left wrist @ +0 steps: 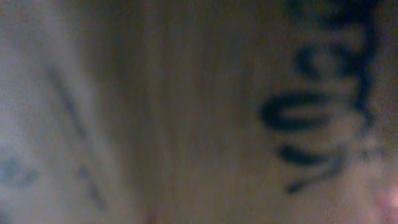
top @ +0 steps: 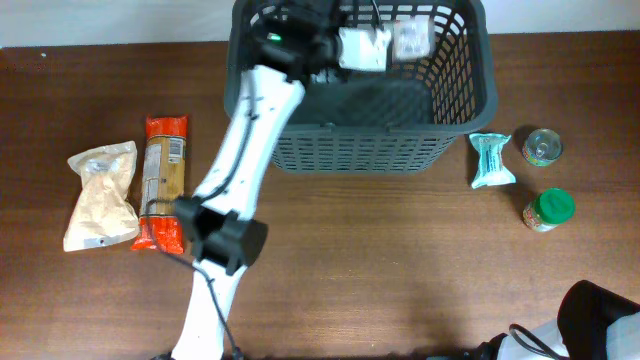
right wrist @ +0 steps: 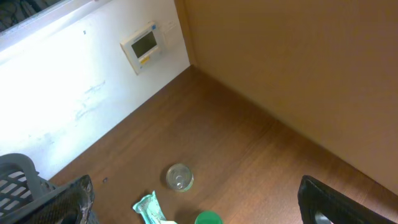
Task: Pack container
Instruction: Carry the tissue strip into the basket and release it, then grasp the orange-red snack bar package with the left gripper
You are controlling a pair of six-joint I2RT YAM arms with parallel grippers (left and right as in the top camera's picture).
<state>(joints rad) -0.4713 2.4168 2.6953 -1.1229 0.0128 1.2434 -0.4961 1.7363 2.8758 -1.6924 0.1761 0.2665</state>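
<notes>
- Container [top: 360, 150]: a dark grey lattice basket with a thick rim. It stands at the middle of the far edge of the desk [top: 400, 260]. In the right wrist view one corner of it shows at lower left [right wrist: 15, 171].
- My left end effector [top: 332, 52]: my white arm crosses the container's near left rim, and the end effector sits inside, towards the far wall, just beside a white packet [top: 362, 47]. I cannot tell whether the fingers are apart, together or clamped on that packet.
- Left wrist view: a blurred pale surface [left wrist: 186, 112] with dark lettering fills the view, very close to the lens.
- My right end effector [right wrist: 193, 196]: fingers wide apart, raised over the near right corner of the desk.
- Teal packet [top: 491, 160], tin can [top: 542, 146] and green-lidded jar [top: 548, 210]: on the desk near its right edge, right of the container. The can is beside the packet and the jar is nearer to me.
- Beige bag [top: 100, 195] and orange packet [top: 163, 180]: side by side near the left edge, well apart from the container.
</notes>
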